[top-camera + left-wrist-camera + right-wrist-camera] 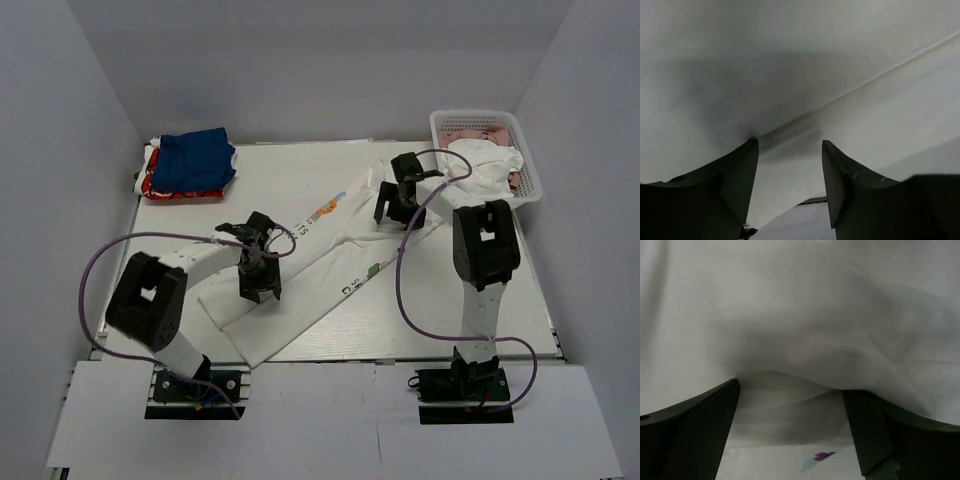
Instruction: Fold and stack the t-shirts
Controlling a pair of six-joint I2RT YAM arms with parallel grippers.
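Note:
The white t-shirt (322, 275) lies in a long rumpled band across the table, running diagonally from the near left up toward the basket (470, 119). Bits of its colourful print (325, 211) show. My left gripper (260, 290) (790, 143) points down on the band's near end. Its jaws stand apart, with a cloth ridge (790, 165) between the fingertips. My right gripper (392, 214) (791, 388) is open wide over the far part of the shirt, and white cloth (800, 330) fills its view. The folded blue t-shirt (197, 160) rests on a red one (152, 185) at the far left.
The white mesh basket sits at the far right corner, with pink and white cloth inside. Grey walls close in the table (450, 300) on three sides. Purple cables (100, 262) loop beside both arms.

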